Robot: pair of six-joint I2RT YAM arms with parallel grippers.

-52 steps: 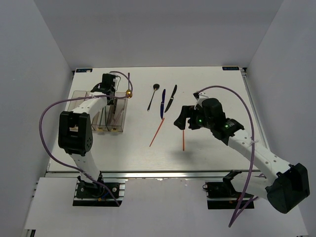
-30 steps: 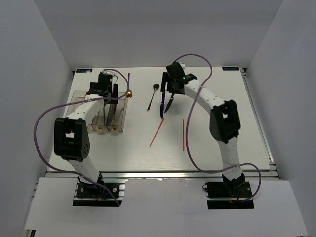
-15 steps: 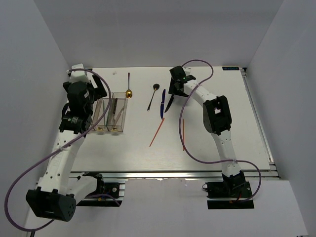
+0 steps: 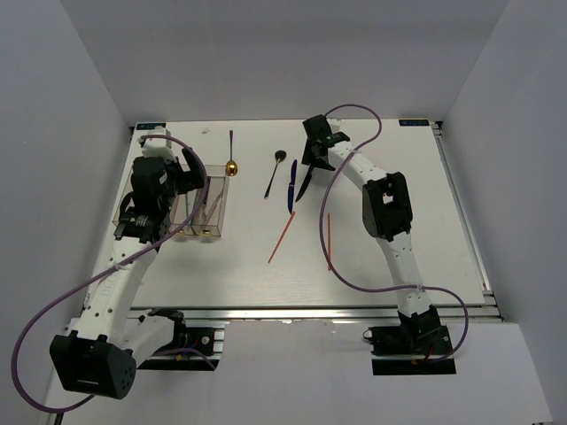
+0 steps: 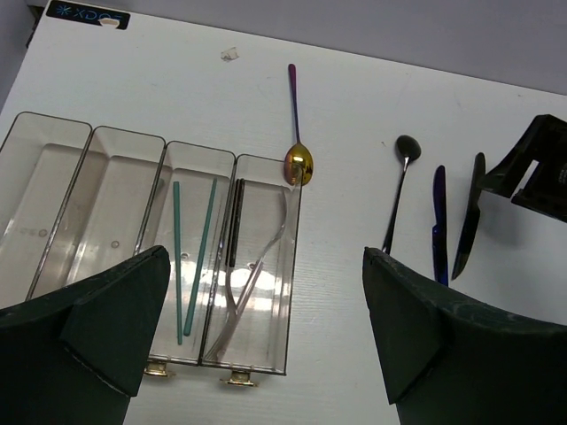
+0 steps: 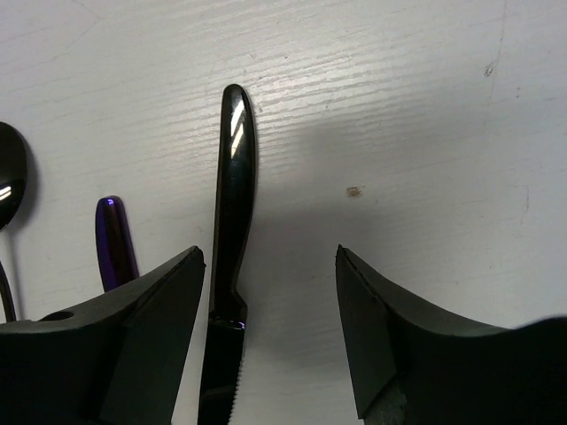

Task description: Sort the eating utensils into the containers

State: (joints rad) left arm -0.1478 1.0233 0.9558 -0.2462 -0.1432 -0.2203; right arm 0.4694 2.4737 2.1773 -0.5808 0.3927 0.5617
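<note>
**While the right hand straddles the black knife, the left hand hangs open above the bins**

Seen from its own wrist, the right hand has its fingers apart on either side of the black knife's handle, neither one touching it; the knife lies flat on the table, handle toward the far edge, blade toward the arms' bases. Just beside it on the left lies the blue knife, roughly parallel and not touching; left of that again lies the black spoon, slanted, bowl at the far end. Nearer the bases, two orange-red chopsticks lie on the table apart from each other, one slanted just below the blue knife's tip, the other nearly straight below the black knife.

The left hand is raised over the bins with its jaws spread wide and nothing between them. Below it the four clear smoky-brown bins sit joined side by side near the table's left edge; the third from the left holds two teal chopsticks lying lengthwise; the rightmost holds the forks, one silver and one pinkish, plus a dark slim piece along its left wall that may be more cutlery, though glare blurs it. The gold-bowled spoon lies on the table beyond that bin, its bowl right at the bin's far right corner, its purple handle pointing toward the far edge.
</note>
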